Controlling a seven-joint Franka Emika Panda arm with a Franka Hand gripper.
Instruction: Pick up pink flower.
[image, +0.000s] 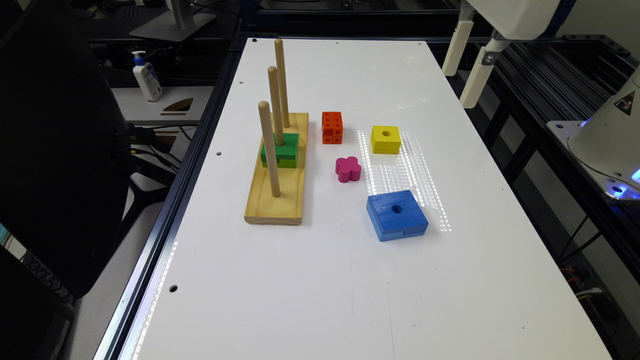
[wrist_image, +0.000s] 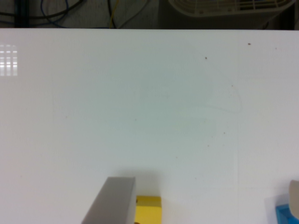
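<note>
The pink flower (image: 348, 168) is a small magenta four-lobed block lying flat on the white table (image: 320, 280). It sits between the orange cube (image: 332, 127) and the blue square block (image: 397, 214), just off the wooden peg base (image: 276, 195). A white part of my arm (image: 510, 15) hangs high over the table's far corner on the exterior view's right, well away from the flower. In the wrist view my gripper (wrist_image: 201, 203) is open, its grey fingers (wrist_image: 112, 200) wide apart with nothing between them, above bare table.
A yellow square block (image: 385, 139) (wrist_image: 148, 210) lies beyond the flower; the blue block (wrist_image: 282, 214) also edges into the wrist view. Green blocks (image: 279, 150) sit on the middle of three upright pegs (image: 269, 147). A black chair (image: 55, 150) stands off the table.
</note>
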